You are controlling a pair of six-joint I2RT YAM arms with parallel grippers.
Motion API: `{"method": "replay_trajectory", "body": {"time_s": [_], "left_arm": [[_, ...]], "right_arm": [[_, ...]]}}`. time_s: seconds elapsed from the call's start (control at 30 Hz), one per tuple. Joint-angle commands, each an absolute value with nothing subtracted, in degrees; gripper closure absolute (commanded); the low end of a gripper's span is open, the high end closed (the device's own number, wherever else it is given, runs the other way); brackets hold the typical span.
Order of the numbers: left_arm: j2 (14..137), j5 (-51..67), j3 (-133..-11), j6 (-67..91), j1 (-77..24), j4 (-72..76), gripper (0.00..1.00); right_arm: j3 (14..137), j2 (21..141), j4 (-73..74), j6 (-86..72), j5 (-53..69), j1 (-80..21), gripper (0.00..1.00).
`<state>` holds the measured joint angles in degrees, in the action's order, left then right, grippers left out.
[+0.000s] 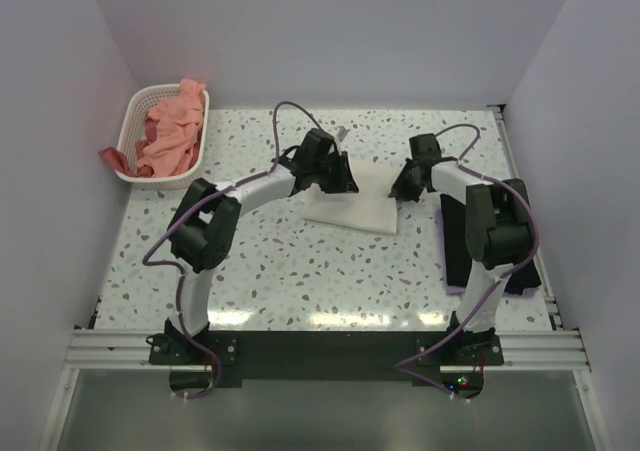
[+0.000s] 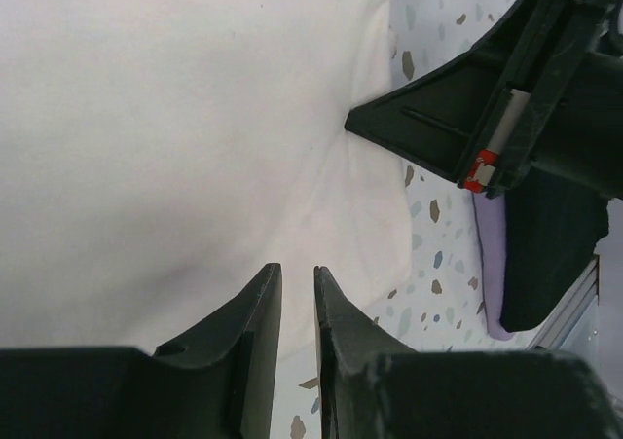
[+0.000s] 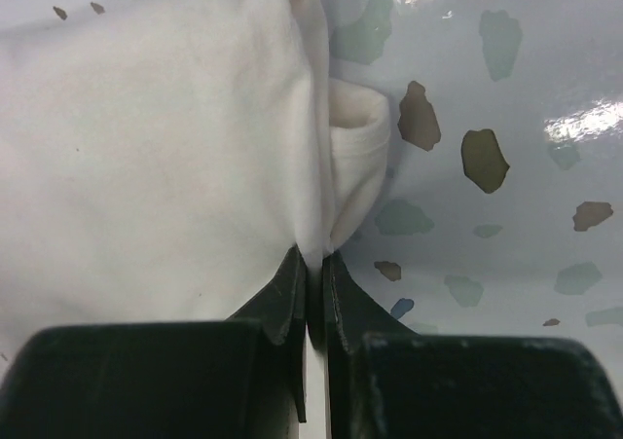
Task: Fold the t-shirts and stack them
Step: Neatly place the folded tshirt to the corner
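Observation:
A cream-white t-shirt [image 1: 350, 211] lies folded into a flat rectangle on the speckled table, between my two grippers. My left gripper [image 1: 345, 183] hangs over its left part. In the left wrist view its jaws [image 2: 297, 267] stand a narrow gap apart above the white cloth [image 2: 175, 118], with nothing between them. My right gripper [image 1: 403, 186] is at the shirt's right edge. The right wrist view shows it [image 3: 313, 256] shut on a pinched fold of the white cloth [image 3: 146, 147]. Salmon-pink t-shirts [image 1: 170, 131] lie crumpled in the basket. A lilac t-shirt [image 1: 452, 271] and a black one [image 1: 520, 276] lie stacked under the right arm.
The white perforated basket [image 1: 140, 106] stands at the back left corner, with pink cloth spilling over its left side. White walls close in the table on three sides. The right arm's upper links hang over the lilac and black stack [image 2: 545, 235].

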<state>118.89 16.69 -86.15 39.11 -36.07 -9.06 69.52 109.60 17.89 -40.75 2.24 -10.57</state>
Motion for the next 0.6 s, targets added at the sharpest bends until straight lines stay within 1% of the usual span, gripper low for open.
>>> {"method": "replay_trajectory", "body": {"time_s": [0.0,0.1,0.13,0.2,0.27,0.3,0.33,0.37,0.43,0.57], "left_arm": [[113.8,17.9,-86.7,37.3,-35.2,-8.7,0.76],[113.6,18.5,-86.4,37.5,-34.5,-8.8,0.76],[113.6,18.8,-86.3,37.6,-34.5,-8.8,0.76],[113.8,19.2,-86.4,37.8,-34.4,-8.8,0.76],[113.8,19.7,-86.6,38.1,-34.2,-8.9,0.76],[113.8,19.9,-86.6,38.0,-34.1,-8.9,0.76],[113.7,20.0,-86.7,38.1,-34.0,-9.0,0.76],[113.7,20.0,-86.7,38.1,-33.9,-9.1,0.76],[113.5,20.0,-86.7,38.0,-33.8,-9.5,0.76],[113.0,20.1,-86.9,37.9,-33.2,-9.9,0.76]], "right_arm": [[73.2,113.1,26.6,-43.0,2.2,-8.6,1.00],[77.8,116.0,32.7,-44.7,-1.1,-8.1,1.00],[80.6,116.8,34.2,-45.4,-4.8,-7.9,1.00],[83.7,118.4,38.7,-47.6,-8.4,-7.6,1.00],[90.9,119.9,43.0,-49.9,-13.8,-7.0,1.00],[93.8,122.0,47.9,-50.7,-15.9,-6.9,1.00],[99.9,123.1,50.5,-51.5,-17.3,-6.8,1.00],[103.0,124.4,53.0,-53.0,-19.6,-6.3,1.00],[110.9,127.2,59.1,-54.7,-21.2,-5.7,1.00],[119.4,129.5,65.1,-58.6,-24.3,-3.3,1.00]]}}
